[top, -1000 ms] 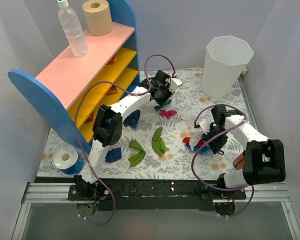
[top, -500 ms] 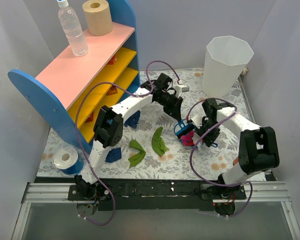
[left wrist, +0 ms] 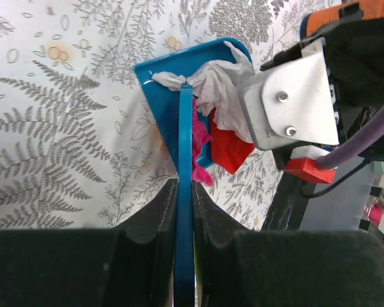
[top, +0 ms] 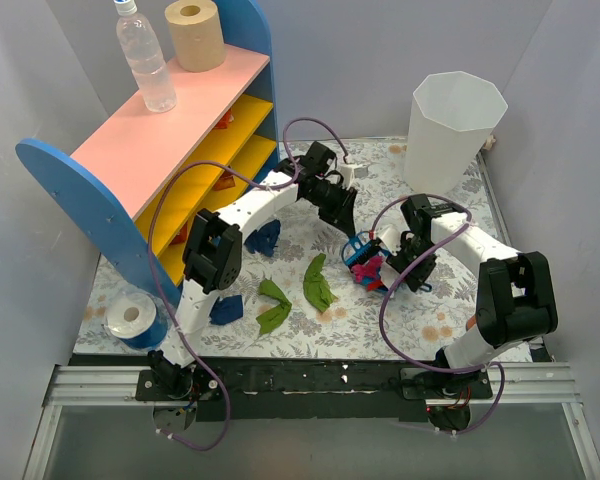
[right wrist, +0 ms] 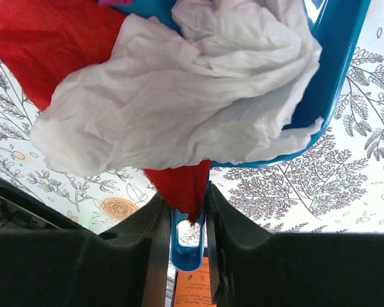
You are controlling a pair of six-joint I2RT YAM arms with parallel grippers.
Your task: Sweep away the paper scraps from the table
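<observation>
My left gripper (top: 348, 232) is shut on the thin blue hand brush (left wrist: 184, 141), which reaches to the mouth of the blue dustpan (top: 357, 250). My right gripper (top: 404, 262) is shut on the dustpan's handle (right wrist: 187, 249). In the pan (left wrist: 161, 73) lie a white scrap (right wrist: 179, 96), a red scrap (right wrist: 38, 45) and a magenta scrap (left wrist: 200, 144) at the brush tip. On the leaf-print table (top: 430, 310) lie two green scraps (top: 317, 282) (top: 273, 305) and two navy scraps (top: 265, 238) (top: 226, 308), left of both grippers.
A tall white bin (top: 450, 125) stands at the back right. The pink-and-yellow shelf (top: 180, 150) fills the left side, with a bottle (top: 145, 60) and a paper roll (top: 193, 35) on top. A blue tape roll (top: 130, 318) sits at the front left.
The left gripper swung the brush right and toward the front; the right gripper brought the dustpan left to meet it. The magenta scrap went from the table to the pan's mouth.
</observation>
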